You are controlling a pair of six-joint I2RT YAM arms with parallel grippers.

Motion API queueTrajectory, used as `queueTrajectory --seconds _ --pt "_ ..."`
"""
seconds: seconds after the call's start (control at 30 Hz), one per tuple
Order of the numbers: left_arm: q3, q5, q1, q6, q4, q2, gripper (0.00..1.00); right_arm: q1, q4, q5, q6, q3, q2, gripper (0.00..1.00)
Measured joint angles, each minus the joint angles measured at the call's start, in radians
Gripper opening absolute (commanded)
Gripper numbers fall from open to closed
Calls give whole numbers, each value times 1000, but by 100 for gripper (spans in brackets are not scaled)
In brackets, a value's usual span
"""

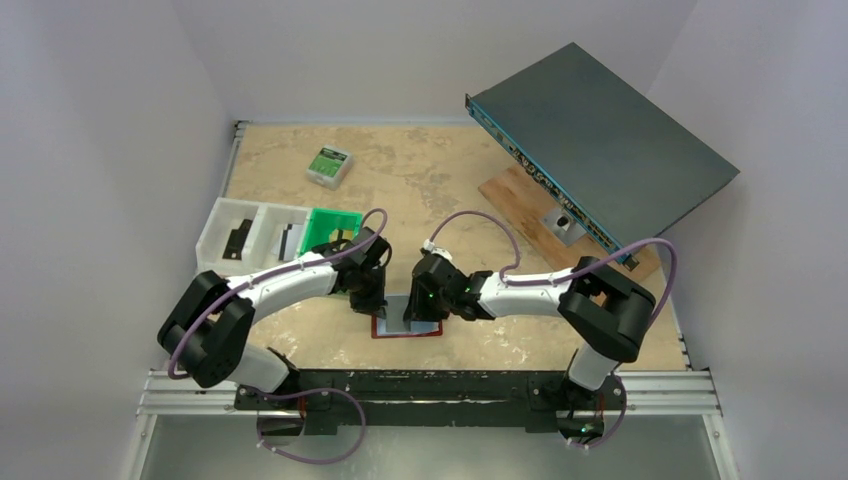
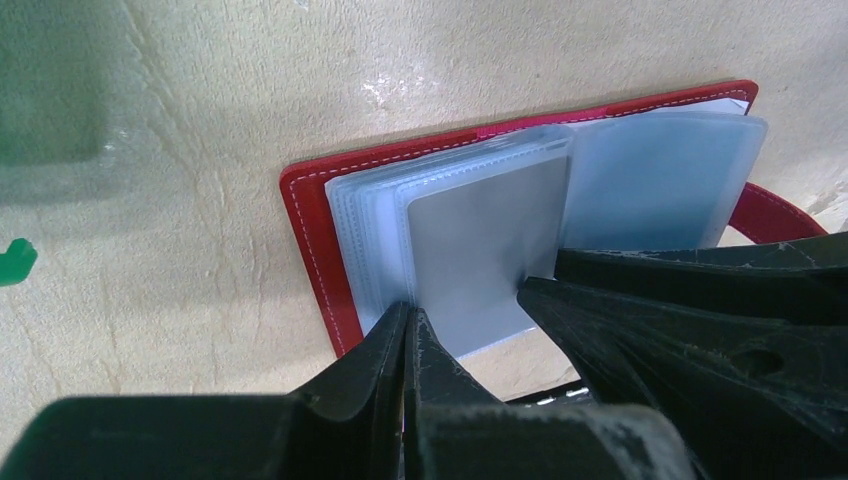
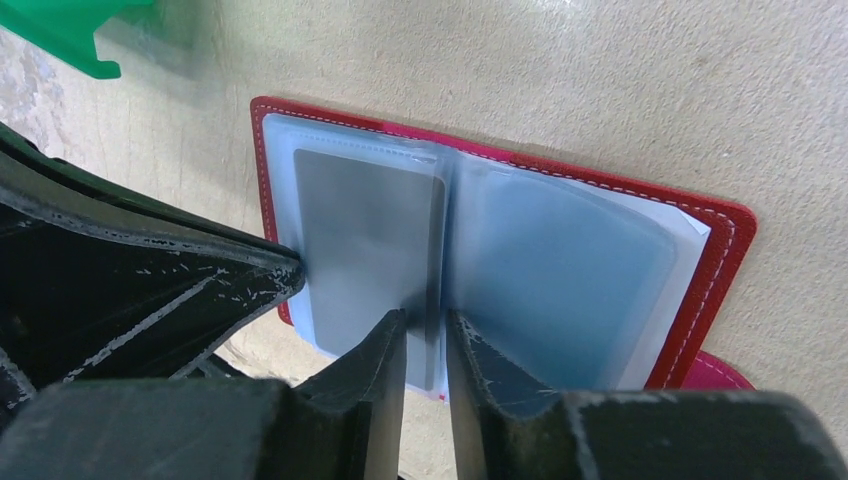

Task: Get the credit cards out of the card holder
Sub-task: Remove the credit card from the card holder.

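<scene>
The card holder point(image 2: 310, 240) lies open and flat on the surface point(image 1: 420, 170) between the two arms; its clear sleeves point(image 2: 650, 180) are fanned up, and a grey card point(image 2: 480, 250) sits tucked in the top sleeve of one half. My left fingers point(image 2: 405, 330) are clenched tight, tips at the near corner of that sleeve stack; whether they nip a leaf I cannot tell. My right fingers point(image 3: 398, 340) stand a sliver apart, straddling the near edge beside the fold; I cannot tell whether they grip the card, the plastic, or nothing.

The step in hand, as I judge it, is drawing that card from its sleeve. To do it well I'd use the left as an anchor, pinning sleeve and cover down; I'd make sure the right bites the stiff card alone, not the film; then pull slow and low, straight along the sleeve's mouth. If the whole holder slides or lifts, I'd stop and re-grip rather than tug.
</scene>
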Motion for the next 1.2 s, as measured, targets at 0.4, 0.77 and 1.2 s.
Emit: queueTrajectory --seconds 0.4,0.77,1.2 --pt "0 3 0 -8 3 3 0 -22 55 -43 14 -29 4 0" --pt "-1 -24 0 -15 -13 -8 0 -32 122 -61 31 -54 17 0" --pt "-5 -28 0 -27 -11 -11 0 -37 164 -59 50 -84 8 0"
